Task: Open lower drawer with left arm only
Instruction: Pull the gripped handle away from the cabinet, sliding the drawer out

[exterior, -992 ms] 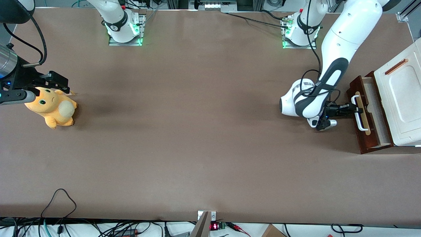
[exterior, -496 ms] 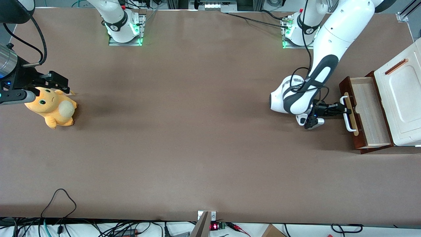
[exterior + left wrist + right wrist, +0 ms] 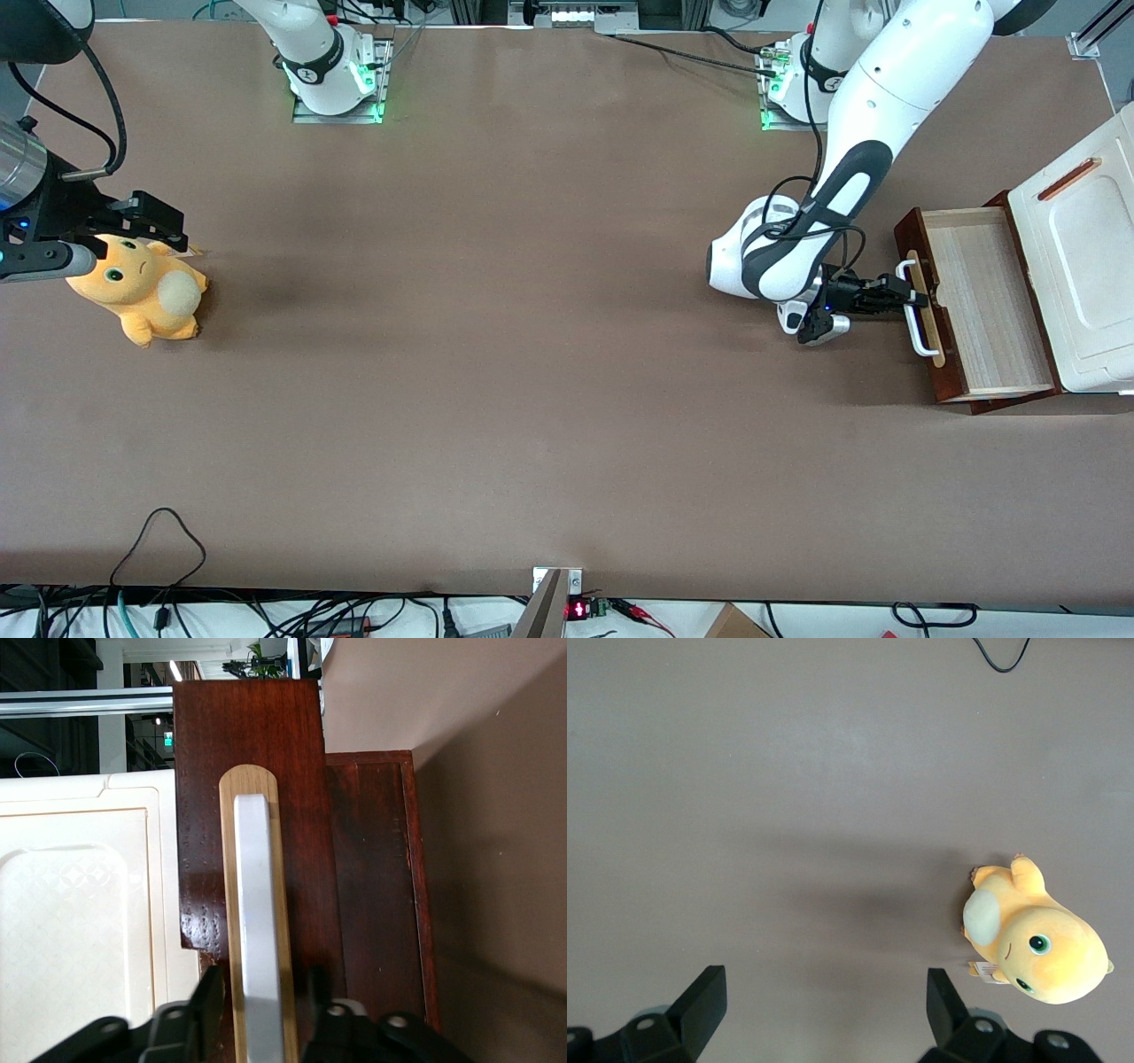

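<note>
The lower drawer (image 3: 988,319) stands pulled well out of the cabinet, its light wood inside showing under the white moulded top (image 3: 1085,266). Its dark red-brown front (image 3: 301,815) carries a white bar handle (image 3: 919,312) on a pale wood strip. The left arm (image 3: 873,106) reaches down in front of the drawer. Its black gripper (image 3: 905,298) is opening around the handle (image 3: 261,930), with one finger (image 3: 211,992) on each side of the bar. In the left wrist view the gripper (image 3: 261,997) sits at the bar's near end.
An orange plush toy (image 3: 142,292) lies toward the parked arm's end of the table. The cabinet top has an orange slot (image 3: 1067,179). Cables run along the table edge nearest the front camera (image 3: 159,532). Both arm bases (image 3: 802,89) stand at the edge farthest from it.
The gripper has drawn back from the cabinet with the handle in it. The drawer has slid out much further, showing far more of its light wood inside.
</note>
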